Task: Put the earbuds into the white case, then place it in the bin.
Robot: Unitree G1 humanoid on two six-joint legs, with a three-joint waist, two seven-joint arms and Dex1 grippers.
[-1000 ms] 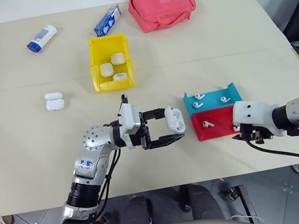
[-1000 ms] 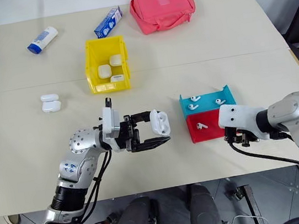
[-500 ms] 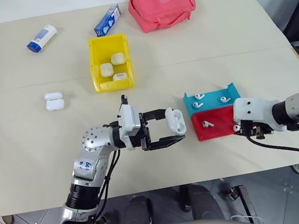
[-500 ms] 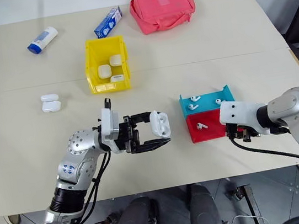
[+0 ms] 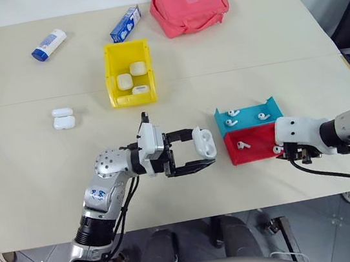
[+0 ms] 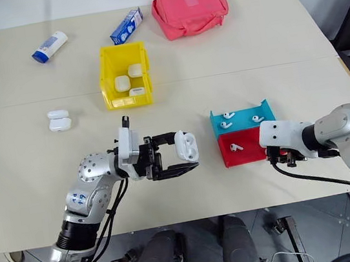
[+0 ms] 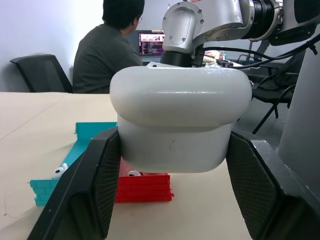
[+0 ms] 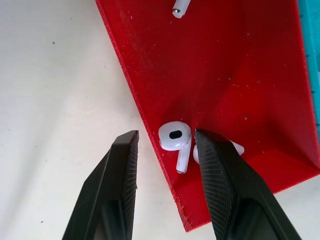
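My left gripper (image 5: 204,146) is shut on the white case (image 5: 206,141), held above the table at mid-front and pointing toward the trays. The case (image 7: 180,115) sits between both pads, and its lid looks flipped open. My right gripper (image 8: 167,142) stands open over the near right corner of the red tray (image 8: 225,75). One of the earbuds (image 8: 176,137) lies between its fingers, and another (image 8: 236,148) peeks from behind one finger. More earbuds (image 5: 231,122) lie in the blue tray (image 5: 247,113). The yellow bin (image 5: 110,75) stands farther back with three cases (image 5: 124,81) in it.
Another open case (image 5: 63,118) lies on the table to the left. A pink pouch (image 5: 188,5), a blue-and-white box (image 5: 125,23) and a white bottle (image 5: 49,44) sit along the far side. A seated person (image 7: 107,55) is beyond the table's right end.
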